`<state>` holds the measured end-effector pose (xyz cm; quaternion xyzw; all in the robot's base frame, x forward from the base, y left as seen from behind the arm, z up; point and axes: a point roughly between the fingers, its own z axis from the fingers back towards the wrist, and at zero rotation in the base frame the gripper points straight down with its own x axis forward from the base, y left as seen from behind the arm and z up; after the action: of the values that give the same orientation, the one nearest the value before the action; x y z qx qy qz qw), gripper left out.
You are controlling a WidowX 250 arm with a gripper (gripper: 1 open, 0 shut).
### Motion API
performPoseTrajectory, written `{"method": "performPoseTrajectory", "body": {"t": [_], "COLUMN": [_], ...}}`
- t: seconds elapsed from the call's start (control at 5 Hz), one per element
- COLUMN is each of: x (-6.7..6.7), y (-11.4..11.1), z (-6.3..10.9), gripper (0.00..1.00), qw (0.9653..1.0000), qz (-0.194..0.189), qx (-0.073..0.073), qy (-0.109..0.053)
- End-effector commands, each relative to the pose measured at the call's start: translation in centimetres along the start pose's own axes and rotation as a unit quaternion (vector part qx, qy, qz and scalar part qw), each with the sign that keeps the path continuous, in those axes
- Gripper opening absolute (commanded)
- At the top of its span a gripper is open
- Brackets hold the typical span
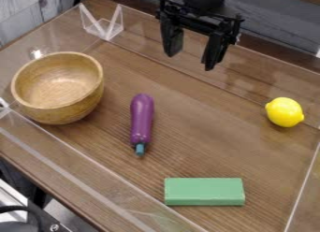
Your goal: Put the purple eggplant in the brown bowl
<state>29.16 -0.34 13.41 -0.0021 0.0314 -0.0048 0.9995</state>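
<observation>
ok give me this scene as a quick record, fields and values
gripper: open, nothing held, above the table
eggplant: purple, teal tip toward the green block, on the table
bowl: brown, round, eggplant not in it
yellow item: at the right side
green block: lying near the bottom edge
next: likely grasp eggplant

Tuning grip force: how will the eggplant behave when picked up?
Probably stiff: the eggplant lies straight, no sag. Its glossy skin suggests it may slip a little. The rounded, narrow body could roll sideways if nudged off-center.
</observation>
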Motion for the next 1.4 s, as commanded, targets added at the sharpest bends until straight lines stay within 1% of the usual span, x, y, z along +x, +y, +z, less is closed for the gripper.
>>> {"method": "performPoseTrajectory", "body": {"t": [0.0,0.2,0.4,0.6,0.8,1.2], "x": [-0.5,-2.0,-3.6,-4.0,-4.3,-3.8], "y": [0.5,1.5,2.7,4.0,4.5,4.8], "z": [-1.0,-2.5,-3.1,-3.7,-4.3,-5.6], "gripper": [1.0,1.0,1.0,1.0,1.0,1.0], "qw": [0.9999,0.9994,0.9994,0.9993,0.9991,0.9989], "qz": [0.002,0.02,0.024,0.029,0.036,0.046], "qx": [0.0,-0.005,-0.005,-0.004,-0.004,-0.006], "qy": [0.013,0.026,0.024,0.023,0.021,0.012]}}
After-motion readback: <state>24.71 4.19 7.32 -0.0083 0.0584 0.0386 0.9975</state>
